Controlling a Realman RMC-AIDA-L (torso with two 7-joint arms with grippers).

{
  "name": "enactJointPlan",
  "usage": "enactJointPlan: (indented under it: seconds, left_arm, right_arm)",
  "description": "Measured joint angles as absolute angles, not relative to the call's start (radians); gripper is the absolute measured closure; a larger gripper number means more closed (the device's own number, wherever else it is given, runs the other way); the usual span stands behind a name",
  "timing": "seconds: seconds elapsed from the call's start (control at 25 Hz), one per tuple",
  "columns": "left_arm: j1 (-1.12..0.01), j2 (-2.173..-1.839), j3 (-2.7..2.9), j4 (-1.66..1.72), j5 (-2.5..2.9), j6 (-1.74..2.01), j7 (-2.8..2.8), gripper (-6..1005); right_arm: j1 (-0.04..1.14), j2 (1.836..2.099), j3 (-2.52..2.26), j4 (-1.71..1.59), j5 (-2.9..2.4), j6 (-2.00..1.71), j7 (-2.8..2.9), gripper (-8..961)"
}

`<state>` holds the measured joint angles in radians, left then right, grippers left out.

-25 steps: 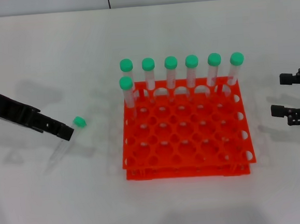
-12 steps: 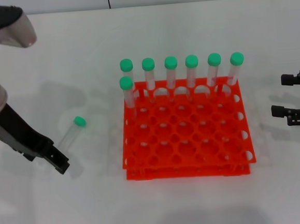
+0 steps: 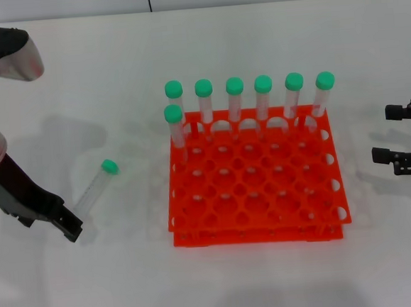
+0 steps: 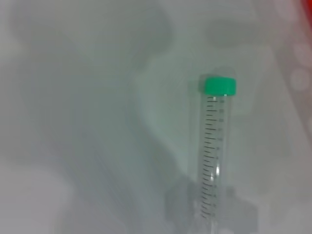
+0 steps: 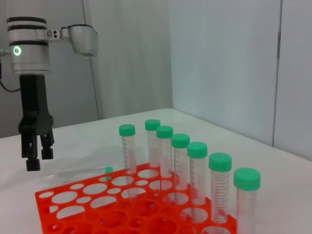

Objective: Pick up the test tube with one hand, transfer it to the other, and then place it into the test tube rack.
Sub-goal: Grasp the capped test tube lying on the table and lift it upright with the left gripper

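Note:
The test tube lies flat on the white table left of the rack, its green cap pointing toward the rack. It also shows in the left wrist view and the right wrist view. My left gripper, unlabelled and black, hangs just off the tube's clear bottom end, near-left of it, open and empty; it also shows in the right wrist view. My right gripper is open and empty at the right edge, apart from the orange-red rack.
Several green-capped tubes stand upright along the rack's far row, one more in the second row at its left end. The rack's other holes are empty. The rack also shows in the right wrist view.
My left gripper has drawn back from over the tube toward the near left, uncovering it. The tube lies where it was. The right arm has not moved.

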<state>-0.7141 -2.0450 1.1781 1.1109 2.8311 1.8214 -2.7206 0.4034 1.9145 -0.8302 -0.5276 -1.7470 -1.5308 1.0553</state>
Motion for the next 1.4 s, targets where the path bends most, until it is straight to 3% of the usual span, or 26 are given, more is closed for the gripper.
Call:
enactJointPlan:
  seconds: [0.84, 1.08, 1.4]
  left_arm:
    - [-0.715, -2.056, 1.187, 1.032, 2.833, 1.681, -2.718, 283]
    - [-0.726, -2.056, 1.189, 1.0, 2.833, 1.659, -2.72, 521]
    - [-0.742, -2.06, 1.189, 0.977, 2.833, 1.651, -2.722, 601]
  right_arm:
    - [0.398, 1.914, -0.834, -0.529, -1.749, -1.514, 1.054, 112]
    - [0.396, 1.918, -0.831, -0.529, -1.749, -1.508, 1.047, 112]
    - [0.395, 1.921, -0.831, -0.529, -1.749, -1.502, 1.046, 111]
